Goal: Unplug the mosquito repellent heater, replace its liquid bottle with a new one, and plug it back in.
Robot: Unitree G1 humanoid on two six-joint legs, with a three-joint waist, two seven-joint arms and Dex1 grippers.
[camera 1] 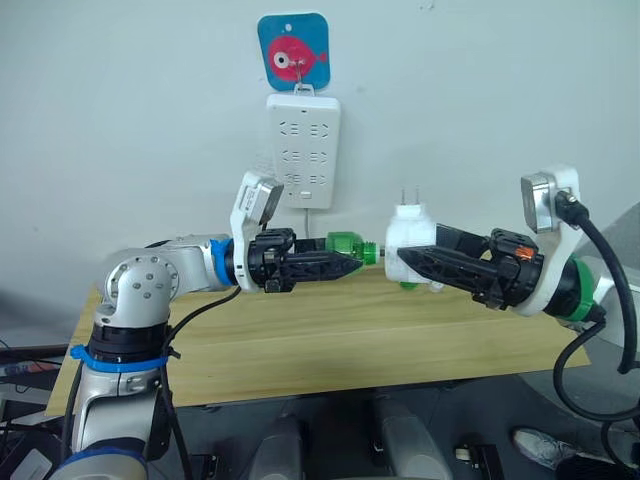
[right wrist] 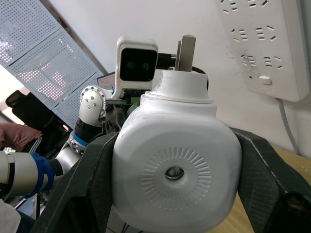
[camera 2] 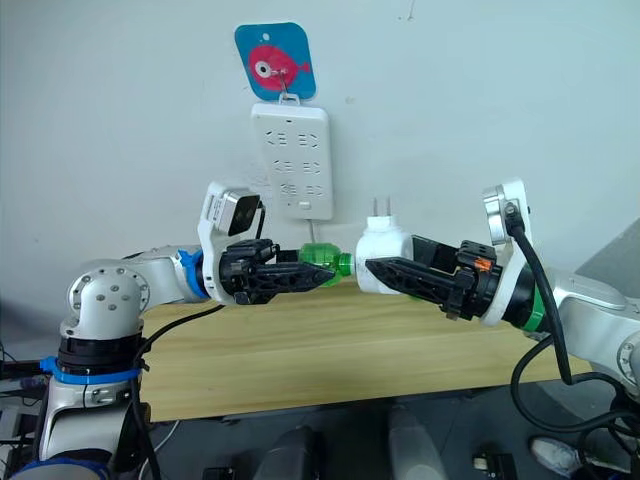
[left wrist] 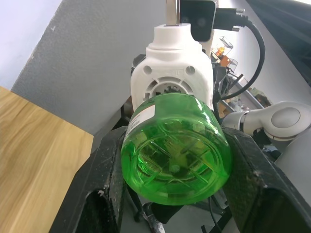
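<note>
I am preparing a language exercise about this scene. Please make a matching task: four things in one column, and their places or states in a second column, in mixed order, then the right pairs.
Things:
1. green bottle
2. mosquito repellent heater
3. power strip
4. fish sticker

Places or states:
A. hanging on the wall, nothing plugged into it
B. held in the right gripper, prongs pointing up
C. on the wall, above the strip
D. held in the left gripper, neck toward the heater

Pairs: 1-D, 2-B, 3-A, 4-C
</note>
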